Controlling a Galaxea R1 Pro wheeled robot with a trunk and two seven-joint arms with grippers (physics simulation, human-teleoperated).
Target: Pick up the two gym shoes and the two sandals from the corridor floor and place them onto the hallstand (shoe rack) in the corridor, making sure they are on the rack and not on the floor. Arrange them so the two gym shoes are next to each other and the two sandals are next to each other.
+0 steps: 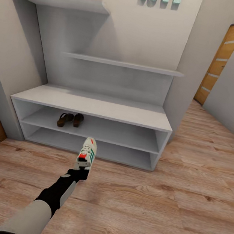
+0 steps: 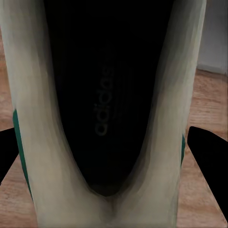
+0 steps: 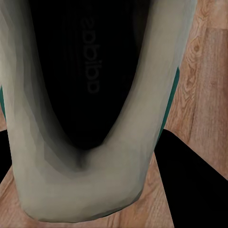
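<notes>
Gripping a cream-white gym shoe with green stripes and a red tongue patch, the left gripper holds it by the heel above the wood-plank floor, toe toward the hallstand. Two brown sandals sit side by side on its upper open shelf. The right gripper's black fingers flank another gym shoe, apparently clamped on it.

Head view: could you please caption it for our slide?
Left gripper holds a sneaker before the shoe rack; sandals already shelved.
</notes>
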